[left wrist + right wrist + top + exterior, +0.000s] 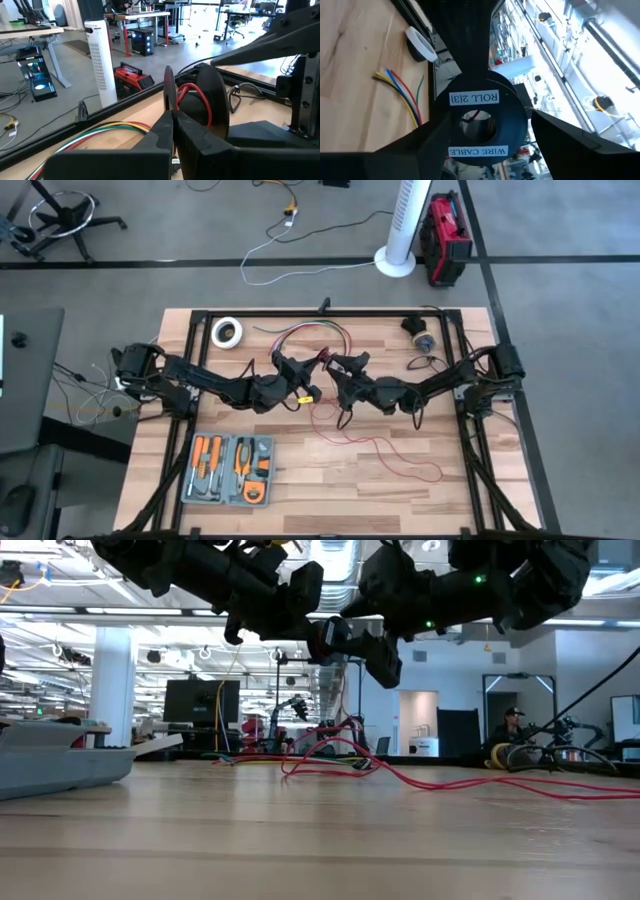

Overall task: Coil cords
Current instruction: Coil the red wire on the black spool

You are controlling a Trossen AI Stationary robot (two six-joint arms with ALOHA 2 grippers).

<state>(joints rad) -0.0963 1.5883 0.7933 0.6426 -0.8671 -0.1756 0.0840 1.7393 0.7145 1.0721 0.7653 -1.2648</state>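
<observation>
Both arms meet mid-tabletop, raised off the tabletop [400,500] in the low view. Right gripper [345,366] is open around a black spool [479,120] labelled WIRE CABLE across its faces. Left gripper [296,370] sits just beside it at 9 o'clock, jaws pinched shut on the spool's rim. From the grippers the wire drops and trails in loose loops toward 5 o'clock, long axis running 11-to-5, tail end near the right arm's side. Slack lies nearer the right arm, so winding likely pulls it in from 5 o'clock
</observation>
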